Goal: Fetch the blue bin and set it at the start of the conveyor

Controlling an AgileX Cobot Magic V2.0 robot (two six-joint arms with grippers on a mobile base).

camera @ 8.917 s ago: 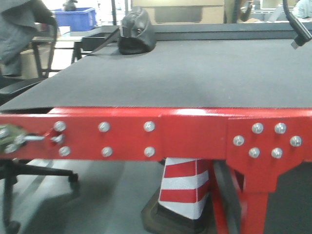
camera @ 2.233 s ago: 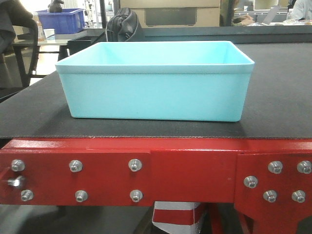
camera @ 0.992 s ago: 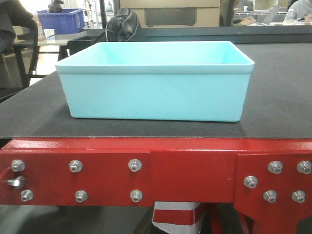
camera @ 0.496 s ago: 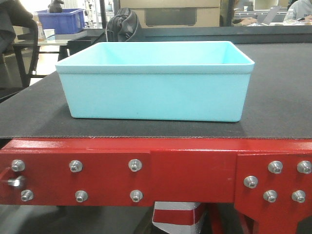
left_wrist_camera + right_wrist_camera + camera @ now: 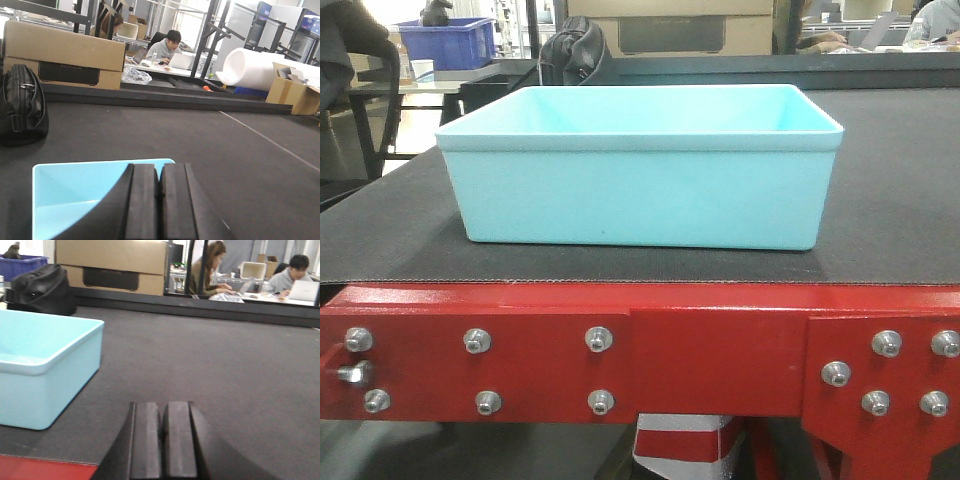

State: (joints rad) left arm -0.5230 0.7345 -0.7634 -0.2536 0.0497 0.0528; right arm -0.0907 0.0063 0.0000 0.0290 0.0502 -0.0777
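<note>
The blue bin (image 5: 640, 165), a pale turquoise tub, stands upright and empty on the dark-grey belt (image 5: 885, 200) at the conveyor start, just behind the red frame (image 5: 720, 350). No gripper shows in the front view. In the left wrist view my left gripper (image 5: 160, 172) is shut and empty, above the bin's right part (image 5: 75, 192). In the right wrist view my right gripper (image 5: 163, 410) is shut and empty over the belt (image 5: 225, 365), to the right of the bin (image 5: 42, 365) and apart from it. The red frame shows at the lower left (image 5: 45, 467).
A black bag (image 5: 575, 50) lies on the belt behind the bin; it also shows in the left wrist view (image 5: 22, 105). A cardboard box (image 5: 65, 57) sits at the belt's far edge. A dark blue crate (image 5: 455, 40) stands far left. People sit at desks beyond.
8.9 s ago the belt end held no bin; since 2.2 s ago the bin stands there. The view has shifted very slightly in the last half second.
</note>
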